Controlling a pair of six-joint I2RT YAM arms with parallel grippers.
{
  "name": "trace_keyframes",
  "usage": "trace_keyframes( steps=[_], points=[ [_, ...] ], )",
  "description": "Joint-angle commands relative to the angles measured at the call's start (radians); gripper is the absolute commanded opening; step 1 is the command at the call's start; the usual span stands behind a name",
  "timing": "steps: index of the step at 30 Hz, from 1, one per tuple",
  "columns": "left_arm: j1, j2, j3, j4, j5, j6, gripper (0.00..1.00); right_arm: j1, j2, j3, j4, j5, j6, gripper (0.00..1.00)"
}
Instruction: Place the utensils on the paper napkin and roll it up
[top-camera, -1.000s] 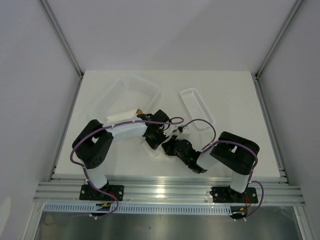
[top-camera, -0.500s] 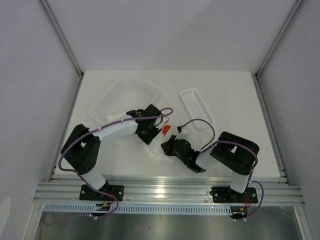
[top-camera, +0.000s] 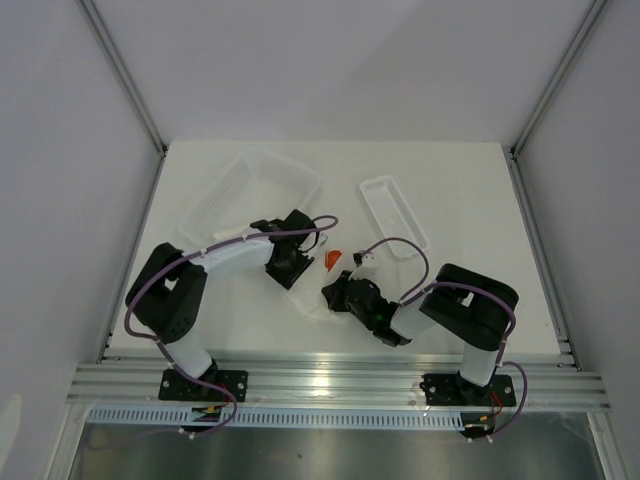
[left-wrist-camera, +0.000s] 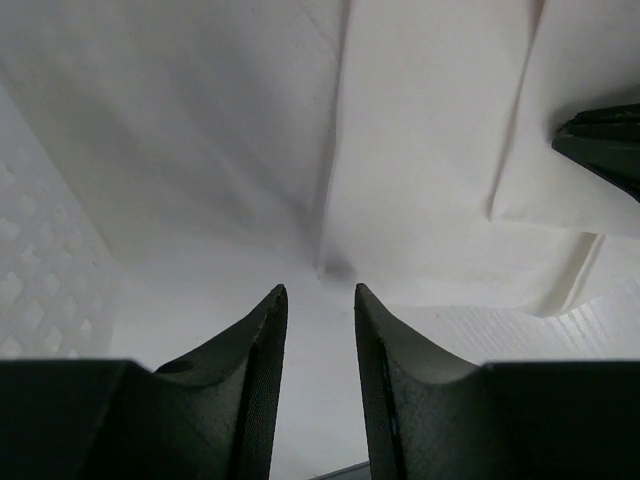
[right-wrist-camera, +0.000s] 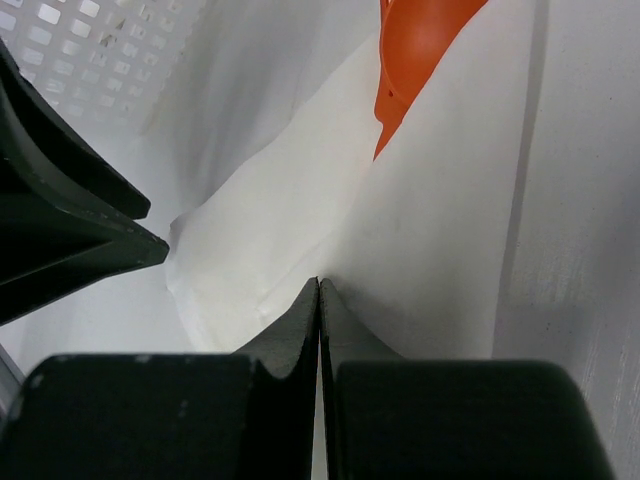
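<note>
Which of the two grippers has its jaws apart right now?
The left gripper: a clear gap shows between its fingertips over the paper napkin, while the right gripper is pressed fully shut.

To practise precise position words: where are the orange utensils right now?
In the top view the utensils lie mid-table, tucked in the paper napkin, nearer the robot than the gap between the mesh basket and the narrow tray.
</note>
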Motion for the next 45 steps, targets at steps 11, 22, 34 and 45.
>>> trace_keyframes(
  steps=[11, 22, 34, 45],
  points=[
    [0.024, 0.077, 0.026, 0.018, 0.102, -0.037, 0.37, 0.017, 0.01, -0.008, -0.145, 0.014, -0.035, 0.0],
    [0.026, 0.056, 0.074, -0.02, 0.172, -0.04, 0.35, 0.017, 0.007, -0.008, -0.149, 0.014, -0.031, 0.0],
    [-0.038, -0.007, 0.048, 0.049, 0.301, -0.039, 0.17, 0.017, 0.013, -0.008, -0.131, 0.006, -0.005, 0.0],
    [-0.055, 0.071, 0.048, 0.111, 0.34, -0.097, 0.17, 0.019, 0.013, -0.009, -0.126, 0.003, 0.004, 0.0]
  ],
)
